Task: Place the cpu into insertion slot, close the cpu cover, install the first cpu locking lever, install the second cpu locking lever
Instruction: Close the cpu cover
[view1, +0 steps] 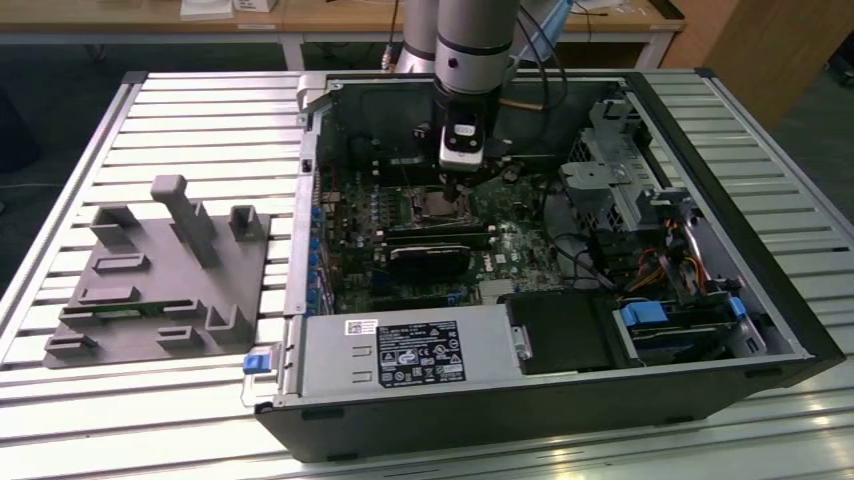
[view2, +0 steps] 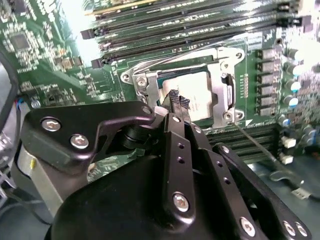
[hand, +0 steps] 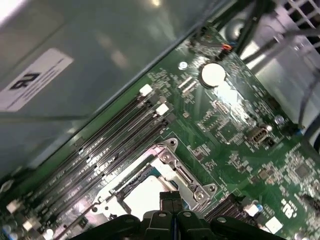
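Note:
The insertion slot sits in the middle of the green board inside the open computer case. The cpu lies in it with its grey face up, also seen in the first wrist view. The silver cpu cover lies flat around the chip. A thin wire locking lever sticks out slantwise from one corner of the socket. Another wire lever runs along the socket's side near the memory slots. My gripper hovers just over the edge of the cpu, fingers shut together with nothing between them.
Long black memory slots run beside the socket. A black card lies just in front of it. The power supply, a drive cage and cables crowd the case. A grey fixture block stands on the slatted table at the exterior view's left.

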